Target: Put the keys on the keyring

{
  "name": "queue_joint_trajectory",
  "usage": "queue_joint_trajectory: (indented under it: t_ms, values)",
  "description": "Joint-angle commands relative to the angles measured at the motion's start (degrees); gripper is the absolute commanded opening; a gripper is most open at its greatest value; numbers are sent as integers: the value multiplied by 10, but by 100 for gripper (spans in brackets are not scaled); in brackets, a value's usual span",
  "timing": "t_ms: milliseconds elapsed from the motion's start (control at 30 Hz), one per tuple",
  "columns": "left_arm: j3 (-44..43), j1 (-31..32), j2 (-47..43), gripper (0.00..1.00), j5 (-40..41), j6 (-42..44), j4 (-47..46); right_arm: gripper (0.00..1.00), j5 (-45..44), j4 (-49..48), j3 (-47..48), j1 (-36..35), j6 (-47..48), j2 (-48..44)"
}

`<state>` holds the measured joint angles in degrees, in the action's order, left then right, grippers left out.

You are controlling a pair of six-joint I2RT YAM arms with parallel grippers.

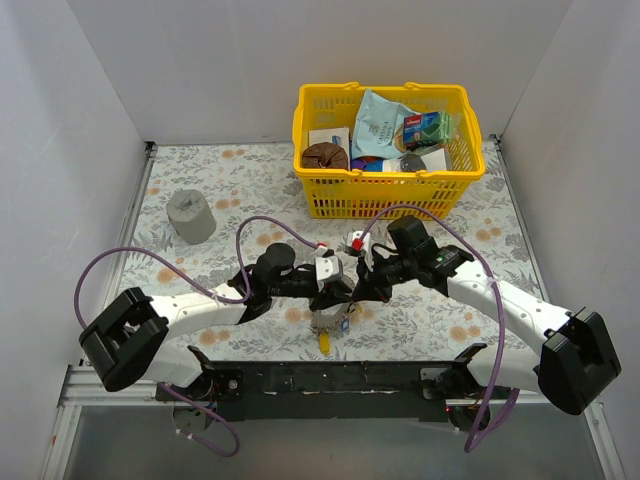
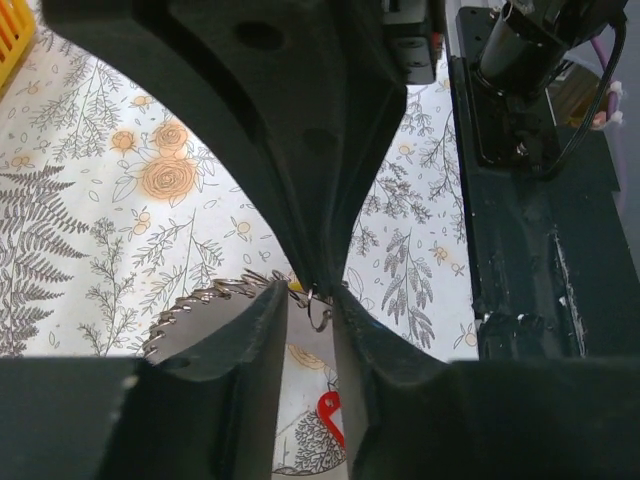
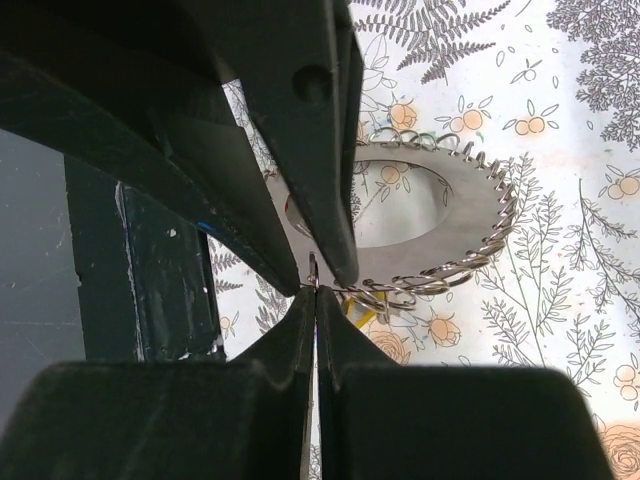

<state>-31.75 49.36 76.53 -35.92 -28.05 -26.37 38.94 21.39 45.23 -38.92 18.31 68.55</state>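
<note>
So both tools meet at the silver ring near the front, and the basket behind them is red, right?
No: the basket is yellow, not red, as the top view shows. The left tool and right tool do meet at the silver ring near the front.

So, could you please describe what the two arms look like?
Both the left arm and the right arm have white shells with bulky black joints. A purple cable loops along each. The jaws are matte black, curved, with small round holes.

No lettering is legible; print on the packets (image 1: 378,125) in the yellow basket (image 1: 380,198) is too small.
</note>
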Motion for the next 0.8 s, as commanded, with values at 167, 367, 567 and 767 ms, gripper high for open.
queue_joint_trajectory:
  t_ms: [167,367,567,767]
  values:
    - [-30,1,6,1,-13,17,18,1,4,-4,26,-5,5,-18]
    - [-34,1,6,0,-13,26,36,1,3,-11,21,-5,2,-25]
    - [-24,1,0,0,-10,8,12,2,0,-35,14,-5,-8,-35]
    - [24,1,-29,0,19,-46,-90,41,-47,-105,-27,-5,-62,-88]
